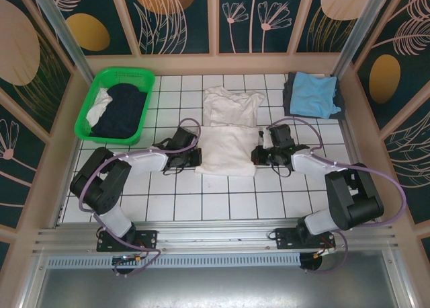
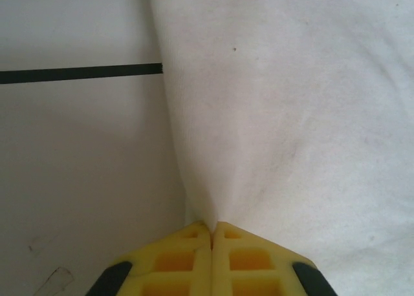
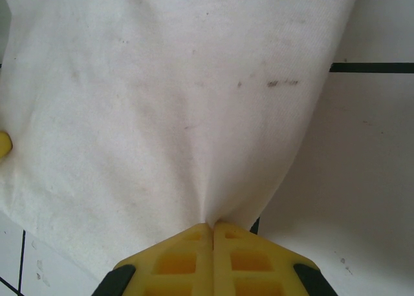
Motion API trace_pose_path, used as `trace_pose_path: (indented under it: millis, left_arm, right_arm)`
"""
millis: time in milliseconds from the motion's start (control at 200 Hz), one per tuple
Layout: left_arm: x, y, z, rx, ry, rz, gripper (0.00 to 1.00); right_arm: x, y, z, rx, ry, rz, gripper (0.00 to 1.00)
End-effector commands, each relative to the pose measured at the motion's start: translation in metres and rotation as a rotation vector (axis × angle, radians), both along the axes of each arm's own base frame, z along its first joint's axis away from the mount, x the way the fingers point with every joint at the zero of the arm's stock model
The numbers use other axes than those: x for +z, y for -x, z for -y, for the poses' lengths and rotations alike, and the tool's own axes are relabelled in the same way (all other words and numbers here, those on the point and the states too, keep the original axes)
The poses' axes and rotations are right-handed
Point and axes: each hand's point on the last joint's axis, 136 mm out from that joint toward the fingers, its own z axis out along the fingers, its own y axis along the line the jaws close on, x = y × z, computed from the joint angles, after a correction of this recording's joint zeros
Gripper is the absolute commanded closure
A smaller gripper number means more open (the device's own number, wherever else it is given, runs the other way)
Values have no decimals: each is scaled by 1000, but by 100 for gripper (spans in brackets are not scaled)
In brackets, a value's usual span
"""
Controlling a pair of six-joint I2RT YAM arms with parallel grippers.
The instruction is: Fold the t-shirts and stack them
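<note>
The white t-shirt (image 1: pixel 227 150) is gripped on the table (image 1: pixel 201 204) at opposite side edges. The jaws of the left gripper (image 2: pixel 211 230) and the right gripper (image 3: pixel 212 226) are clamped on cloth.

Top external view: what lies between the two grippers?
The white t-shirt fills the gap in the top view; the left gripper and right gripper each pinch one side edge.

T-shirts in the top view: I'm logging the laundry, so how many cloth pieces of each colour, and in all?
White: 2, white t-shirt mid-table, white cloth in green basket
Dark navy: 1, dark navy t-shirt
Light blue: 1, light blue t-shirt
Dark grey: 1, dark grey t-shirt
Total: 5
</note>
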Motion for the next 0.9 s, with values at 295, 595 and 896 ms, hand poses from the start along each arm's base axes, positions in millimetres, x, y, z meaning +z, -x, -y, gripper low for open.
trace_pose_path:
  millis: [295,595,896]
  left_arm:
    - [30,2,-8,43,37,71,100]
    - [35,12,-14,18,59,117,100]
    - [39,27,-9,-33,156,157,100]
  right_arm:
    - [10,22,-2,-14,-3,-19,100]
    - [2,45,2,24,-12,-36,100]
    - [5,70,-10,8,-197,-64,100]
